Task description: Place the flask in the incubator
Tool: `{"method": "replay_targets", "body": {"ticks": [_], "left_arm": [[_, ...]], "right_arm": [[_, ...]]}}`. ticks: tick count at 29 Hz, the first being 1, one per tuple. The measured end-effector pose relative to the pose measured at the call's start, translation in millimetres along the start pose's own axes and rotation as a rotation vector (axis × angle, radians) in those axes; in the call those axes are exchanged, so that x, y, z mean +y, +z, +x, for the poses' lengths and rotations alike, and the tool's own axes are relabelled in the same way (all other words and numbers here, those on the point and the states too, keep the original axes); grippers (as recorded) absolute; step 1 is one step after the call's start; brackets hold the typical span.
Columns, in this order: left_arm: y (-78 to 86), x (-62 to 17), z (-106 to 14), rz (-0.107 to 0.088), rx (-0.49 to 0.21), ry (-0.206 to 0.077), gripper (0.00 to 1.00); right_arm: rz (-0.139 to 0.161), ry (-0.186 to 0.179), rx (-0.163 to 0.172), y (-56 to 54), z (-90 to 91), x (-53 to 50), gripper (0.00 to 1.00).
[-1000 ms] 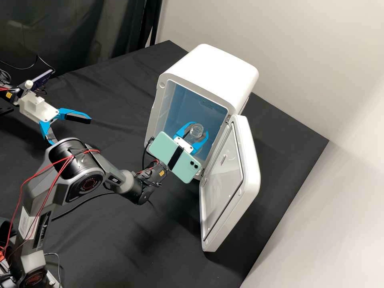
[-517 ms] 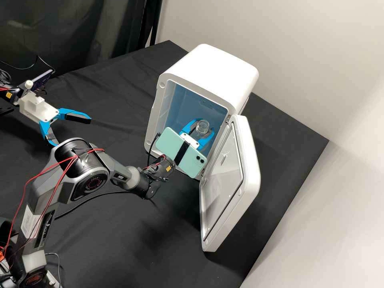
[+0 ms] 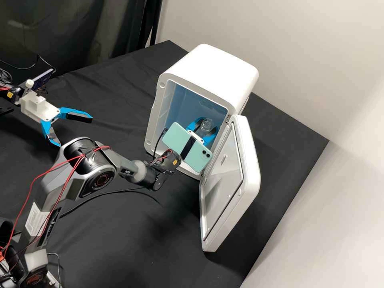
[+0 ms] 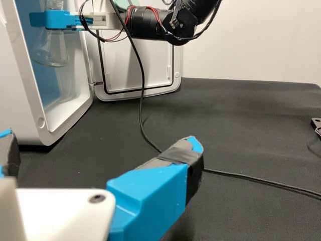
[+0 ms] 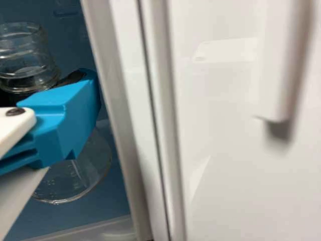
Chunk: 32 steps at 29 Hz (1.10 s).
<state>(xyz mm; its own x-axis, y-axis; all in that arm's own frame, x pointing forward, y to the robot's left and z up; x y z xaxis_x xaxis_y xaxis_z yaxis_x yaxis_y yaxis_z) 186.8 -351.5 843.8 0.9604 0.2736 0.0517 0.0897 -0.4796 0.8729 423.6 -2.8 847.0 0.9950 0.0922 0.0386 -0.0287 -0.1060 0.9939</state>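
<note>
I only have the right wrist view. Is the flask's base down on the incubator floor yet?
Observer: Not yet. In the left wrist view the flask hangs above the floor of the incubator, held at its neck by the right gripper.
Operator: How far open is the door?
Observer: In the high view the door stands wide open, swung out beside the opening.
Operator: Where's the left gripper?
Observer: The left gripper is open, above the bench, well away from the incubator.

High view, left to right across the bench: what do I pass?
left gripper, jaws open → right arm's elbow joint → mint-green phone on its wrist → flask → open incubator door
</note>
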Motion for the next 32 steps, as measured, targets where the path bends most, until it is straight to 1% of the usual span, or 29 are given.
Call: {"method": "replay_targets", "body": {"ticks": [2,4,7,8,10,13,17,20,22,25,26,28,30,32], "left_arm": [[0.0,0.0,0.0,0.000,0.000,0.000,1.00],[0.0,0.0,0.0,0.000,0.000,0.000,1.00],[-0.5,-1.6,0.5,-0.003,0.002,-0.008,1.00],[-0.8,-2.6,0.9,-0.005,0.002,-0.013,1.00],[-0.9,-2.7,0.9,-0.005,0.003,-0.013,1.00],[-1.2,-3.6,1.2,-0.007,0.003,-0.018,1.00],[-1.2,-3.6,1.2,-0.007,0.003,-0.018,1.00],[-1.2,-3.6,1.2,-0.007,0.003,-0.018,1.00],[-1.5,-3.5,1.1,-0.007,0.005,-0.017,1.00],[-2.0,-3.4,1.0,-0.008,0.008,-0.017,1.00],[-2.0,-3.4,1.0,-0.008,0.008,-0.017,1.00],[-2.1,-3.6,1.1,-0.008,0.008,-0.018,1.00],[-2.2,-4.1,1.2,-0.009,0.008,-0.020,1.00],[-2.2,-4.1,1.2,-0.009,0.008,-0.020,1.00]], "right_arm": [[0.001,-0.013,0.001,-2.5,0.7,-4.2,0.00],[0.002,-0.031,-0.005,-4.4,2.2,-9.3,0.00],[-0.007,-0.043,0.003,-6.3,6.8,-14.9,0.00],[-0.005,-0.055,-0.005,-5.0,9.0,-18.8,0.00],[-0.017,-0.068,-0.012,-4.2,12.4,-23.6,0.00],[-0.015,-0.092,-0.034,-1.8,15.7,-30.7,0.00],[-0.024,-0.121,-0.041,-0.7,19.4,-41.7,0.00],[-0.041,-0.143,-0.042,-0.7,20.9,-51.3,0.00],[-0.040,-0.157,-0.049,0.6,23.0,-57.5,0.00],[-0.055,-0.172,-0.054,1.6,24.4,-63.5,0.00],[-0.055,-0.183,-0.064,4.4,24.4,-67.9,0.00],[-0.049,-0.188,-0.071,6.3,24.4,-71.6,0.00],[-0.050,-0.196,-0.077,9.2,24.3,-75.4,0.00],[-0.049,-0.200,-0.080,11.6,24.3,-77.3,0.00]]}}
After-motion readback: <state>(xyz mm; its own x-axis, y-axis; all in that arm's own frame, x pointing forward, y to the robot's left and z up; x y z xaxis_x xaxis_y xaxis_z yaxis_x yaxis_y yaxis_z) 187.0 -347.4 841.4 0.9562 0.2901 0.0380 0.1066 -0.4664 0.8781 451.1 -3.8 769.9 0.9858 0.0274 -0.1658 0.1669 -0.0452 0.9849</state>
